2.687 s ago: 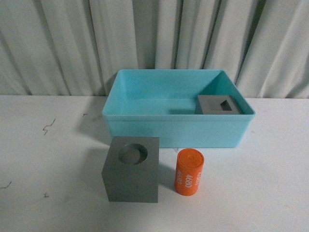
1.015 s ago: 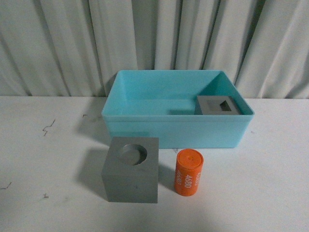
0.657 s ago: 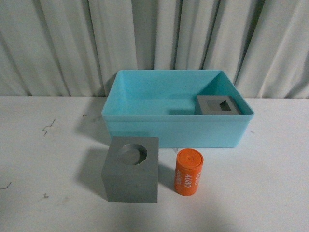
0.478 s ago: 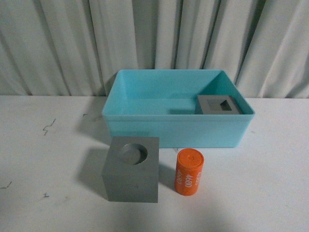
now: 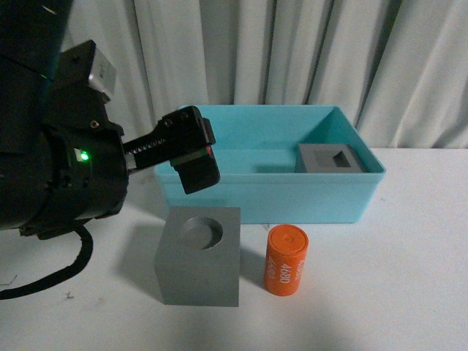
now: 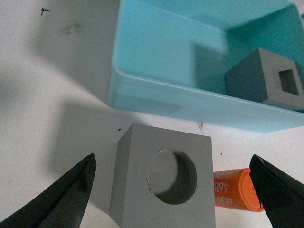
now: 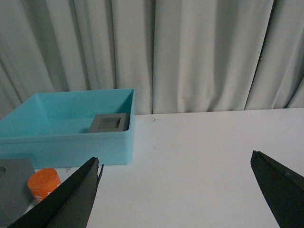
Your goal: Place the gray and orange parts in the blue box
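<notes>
A gray cube with a round recess [image 5: 199, 256] stands on the white table just in front of the blue box [image 5: 270, 199]. An orange cylinder [image 5: 285, 260] with white digits stands upright to its right. A second gray cube with a rectangular recess [image 5: 330, 159] rests inside the box at its right end. My left gripper [image 6: 172, 164] hovers open above the round-recess cube [image 6: 164, 183], fingers wide to either side, the orange cylinder [image 6: 236, 190] near one finger. My right gripper [image 7: 175, 159] is open over bare table, well right of the box [image 7: 66, 142], and is out of the front view.
A pleated pale curtain [image 5: 292, 51] hangs right behind the box. The left arm's black body [image 5: 58, 161] fills the front view's left side. Small dark marks [image 6: 45, 10] dot the white tabletop [image 5: 409, 278].
My left arm has come into the front view from the left and now hangs over the round-recess cube. The cubes, cylinder and box have not moved.
</notes>
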`<action>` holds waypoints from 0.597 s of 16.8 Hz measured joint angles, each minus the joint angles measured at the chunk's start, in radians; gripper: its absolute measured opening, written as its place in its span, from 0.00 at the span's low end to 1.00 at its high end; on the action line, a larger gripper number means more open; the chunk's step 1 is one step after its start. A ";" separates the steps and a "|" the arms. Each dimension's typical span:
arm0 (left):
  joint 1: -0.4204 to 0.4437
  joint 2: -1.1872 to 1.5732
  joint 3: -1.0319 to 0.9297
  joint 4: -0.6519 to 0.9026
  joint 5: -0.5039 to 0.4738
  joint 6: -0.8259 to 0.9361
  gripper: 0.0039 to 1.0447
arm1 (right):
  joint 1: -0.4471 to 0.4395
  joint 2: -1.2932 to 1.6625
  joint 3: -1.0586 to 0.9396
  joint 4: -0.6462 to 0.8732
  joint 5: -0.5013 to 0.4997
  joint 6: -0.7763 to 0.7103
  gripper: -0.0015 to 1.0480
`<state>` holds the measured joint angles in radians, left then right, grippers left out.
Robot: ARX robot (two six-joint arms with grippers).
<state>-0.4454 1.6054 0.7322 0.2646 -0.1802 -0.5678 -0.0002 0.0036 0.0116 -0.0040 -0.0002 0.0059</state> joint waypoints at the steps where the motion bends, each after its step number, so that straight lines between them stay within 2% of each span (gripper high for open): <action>1: 0.000 0.014 0.006 0.001 0.001 0.003 0.94 | 0.000 0.000 0.000 0.000 0.000 0.000 0.94; 10: 0.005 0.127 0.025 0.056 0.021 0.075 0.94 | 0.000 0.000 0.000 0.000 0.000 0.000 0.94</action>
<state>-0.4408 1.7329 0.7574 0.3210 -0.1589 -0.4931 -0.0002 0.0036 0.0116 -0.0040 -0.0002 0.0063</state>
